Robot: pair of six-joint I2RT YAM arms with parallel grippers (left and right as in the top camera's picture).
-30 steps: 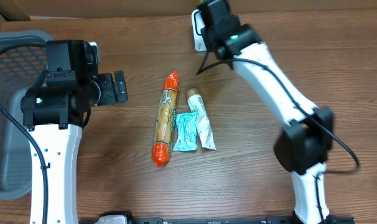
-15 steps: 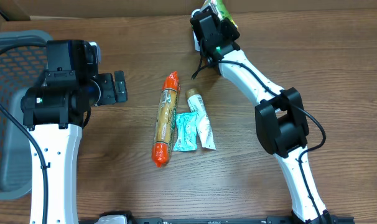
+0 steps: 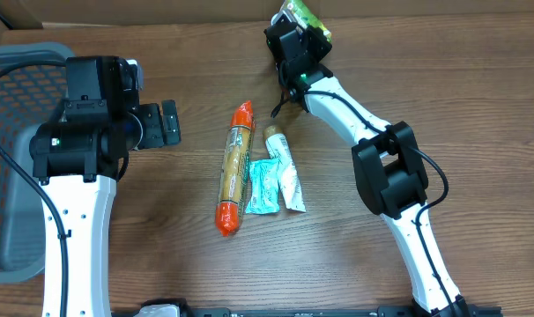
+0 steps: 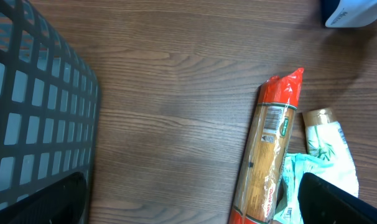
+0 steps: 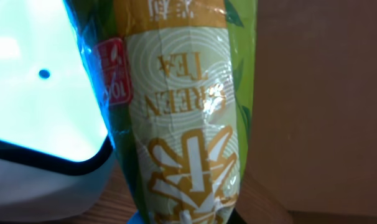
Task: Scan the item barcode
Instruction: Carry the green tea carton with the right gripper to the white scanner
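While right tool (image 3: 299, 25) clamps green tea packet (image 5: 182, 112), scanner (image 5: 39, 93) just beside it

Lit brightly and evenly from above — casts only faint, soft shadows on the table (image 3: 478, 132). Reads sharp overhead and at the left wrist. Blows out to flat white on the scanner (image 5: 33, 81) at the right wrist; goes soft, with mild glare, on the green tea packet (image 5: 182, 112).
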